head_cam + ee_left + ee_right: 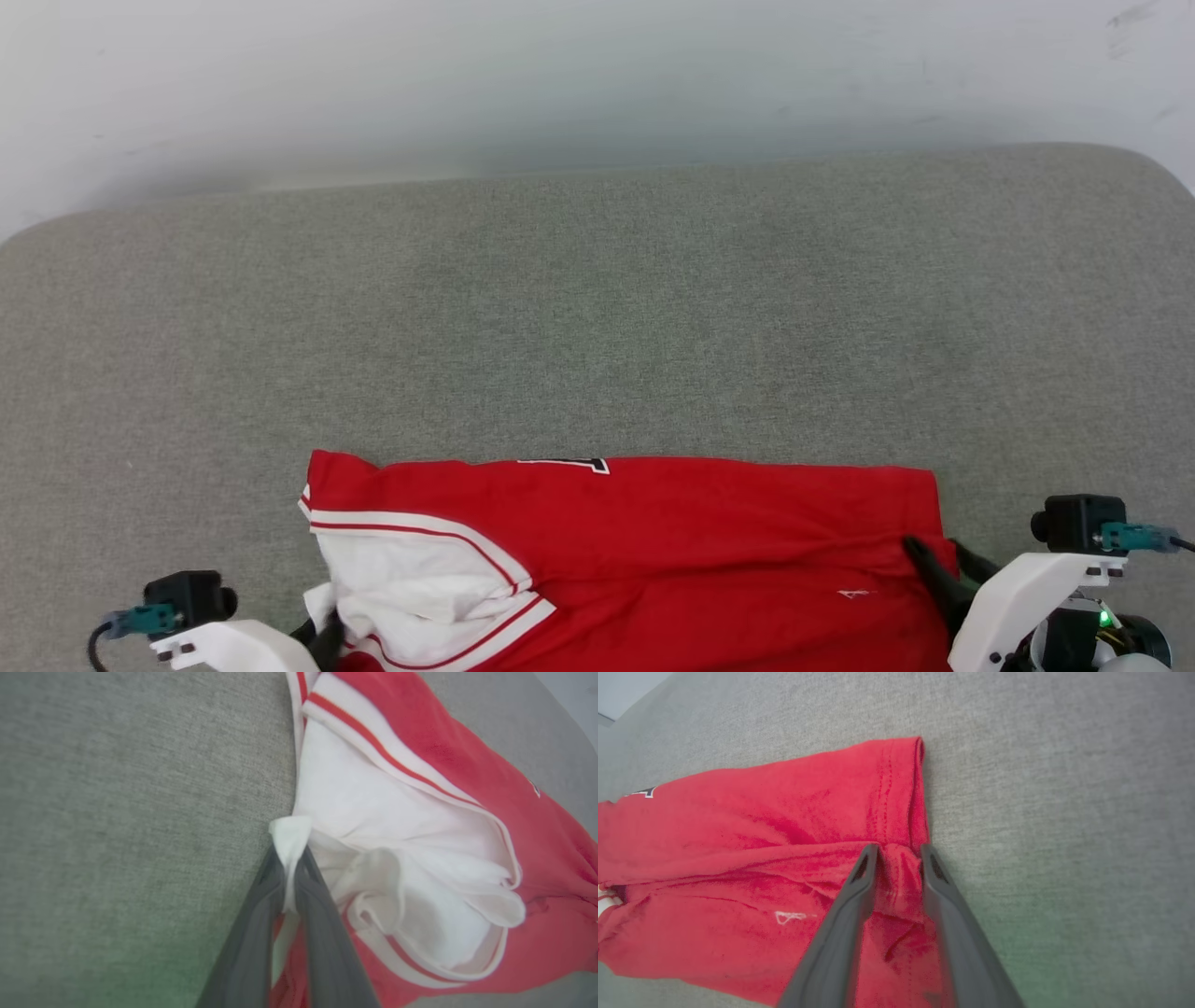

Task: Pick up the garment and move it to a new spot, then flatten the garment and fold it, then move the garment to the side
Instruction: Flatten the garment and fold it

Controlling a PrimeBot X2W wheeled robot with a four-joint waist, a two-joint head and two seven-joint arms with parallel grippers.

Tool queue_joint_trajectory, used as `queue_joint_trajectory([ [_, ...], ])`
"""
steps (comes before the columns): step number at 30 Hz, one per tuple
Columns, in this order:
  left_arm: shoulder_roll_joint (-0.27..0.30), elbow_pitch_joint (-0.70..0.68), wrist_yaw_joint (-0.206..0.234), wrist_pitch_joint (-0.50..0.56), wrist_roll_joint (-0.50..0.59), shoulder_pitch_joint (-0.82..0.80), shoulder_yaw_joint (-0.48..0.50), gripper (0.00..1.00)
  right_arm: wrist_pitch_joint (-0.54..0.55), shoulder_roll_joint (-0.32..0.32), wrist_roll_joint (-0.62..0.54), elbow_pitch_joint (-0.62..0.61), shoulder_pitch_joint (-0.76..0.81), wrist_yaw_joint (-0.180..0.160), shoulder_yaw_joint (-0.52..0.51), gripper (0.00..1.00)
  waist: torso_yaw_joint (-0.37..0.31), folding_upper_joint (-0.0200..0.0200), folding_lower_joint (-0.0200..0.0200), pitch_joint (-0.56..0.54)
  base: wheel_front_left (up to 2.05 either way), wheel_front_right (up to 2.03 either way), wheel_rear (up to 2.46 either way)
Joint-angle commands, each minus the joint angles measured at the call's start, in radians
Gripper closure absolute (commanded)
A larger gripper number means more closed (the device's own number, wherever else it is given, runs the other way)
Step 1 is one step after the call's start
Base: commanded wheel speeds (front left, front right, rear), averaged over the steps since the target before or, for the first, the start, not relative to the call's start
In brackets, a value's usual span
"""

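The garment (653, 560), red with a white sleeve and red-white striped trim, lies folded in a long band at the near edge of the grey surface. A sliver of black print peeks out at its far edge. My left gripper (289, 856) is at the garment's left end, its fingers nearly together with a tuft of white sleeve (397, 826) pinched between the tips; it shows low in the head view too (322, 644). My right gripper (899, 851) is at the right end with its fingers parted, straddling a raised ridge of the red hem (901, 877), also seen from the head (943, 560).
The grey fabric-covered surface (597, 308) stretches wide beyond the garment, with rounded far corners. A pale wall (597, 75) rises behind it.
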Motion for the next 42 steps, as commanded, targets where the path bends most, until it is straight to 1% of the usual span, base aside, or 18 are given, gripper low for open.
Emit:
queue_joint_trajectory([
  [1, -0.010, 0.001, -0.003, -0.014, 0.013, -0.013, -0.011, 0.00, -0.026, 0.008, -0.011, -0.012, 0.014, 0.000, -0.005, 0.00, 0.000, 0.0000, 0.0002, -0.003, 0.00, 0.00, 0.00],
  [5, -0.034, -0.023, 0.003, -0.119, 0.086, -0.050, -0.022, 0.00, -0.120, 0.036, -0.032, -0.042, 0.033, 0.000, -0.043, 0.00, 0.000, 0.0000, 0.0002, -0.019, 0.00, 0.00, 0.00],
  [8, -0.052, -0.053, 0.011, -0.186, 0.138, -0.071, -0.037, 0.00, -0.143, 0.044, -0.040, -0.063, 0.046, 0.000, -0.073, 0.00, -0.001, 0.0000, 0.0002, -0.031, 0.00, 0.00, 0.00],
  [11, -0.065, -0.087, 0.023, -0.251, 0.196, -0.088, -0.053, 0.00, -0.119, 0.039, -0.047, -0.073, 0.060, 0.000, -0.114, 0.00, -0.005, 0.0000, 0.0002, -0.043, 0.00, 0.00, 0.00],
  [14, -0.077, -0.121, 0.041, -0.316, 0.257, -0.104, -0.071, 0.00, -0.068, 0.023, -0.059, -0.079, 0.065, 0.000, -0.153, 0.00, -0.004, 0.0000, 0.0002, -0.044, 0.00, 0.00, 0.00],
  [18, -0.086, -0.163, 0.073, -0.384, 0.344, -0.120, -0.101, 0.00, 0.034, 0.006, -0.079, -0.090, 0.063, 0.000, -0.175, 0.00, 0.002, 0.0000, 0.0002, -0.032, 0.00, 0.00, 0.00],
  [22, -0.096, -0.204, 0.111, -0.421, 0.412, -0.125, -0.129, 0.00, 0.130, -0.008, -0.079, -0.097, 0.041, 0.000, -0.150, 0.00, 0.015, 0.0000, 0.0002, -0.008, 0.00, 0.00, 0.00],
  [29, -0.111, -0.245, 0.147, -0.434, 0.470, -0.130, -0.163, 0.00, 0.214, -0.014, -0.050, -0.060, -0.002, 0.000, -0.069, 0.00, 0.042, 0.0000, 0.0002, 0.036, 0.00, 0.00, 0.00],
  [31, -0.114, -0.250, 0.151, -0.436, 0.472, -0.133, -0.164, 0.00, 0.221, -0.013, -0.045, -0.044, -0.008, 0.000, -0.061, 0.00, 0.044, 0.0000, 0.0002, 0.041, 0.00, 0.00, 0.00],
  [38, -0.124, -0.240, 0.150, -0.436, 0.479, -0.147, -0.180, 0.00, 0.292, 0.000, 0.005, 0.088, -0.037, 0.000, 0.010, 0.00, 0.060, 0.0000, 0.0002, 0.064, 0.00, 0.00, 0.00],
  [39, -0.125, -0.237, 0.151, -0.439, 0.479, -0.149, -0.178, 0.00, 0.303, 0.004, 0.013, 0.099, -0.037, 0.000, 0.024, 0.60, 0.061, 0.0000, 0.0002, 0.064, 0.00, 0.00, 0.00],
  [40, -0.125, -0.233, 0.151, -0.442, 0.478, -0.150, -0.176, 0.00, 0.305, 0.006, 0.019, 0.104, -0.039, 0.001, 0.035, 1.00, 0.062, 0.0000, 0.0002, 0.063, 0.00, 0.00, 0.00],
  [42, -0.124, -0.228, 0.154, -0.446, 0.475, -0.150, -0.172, 0.00, 0.311, 0.003, 0.028, 0.106, -0.044, 0.002, 0.054, 1.00, 0.062, 0.0000, 0.0002, 0.060, 0.00, 0.00, 0.00],
])
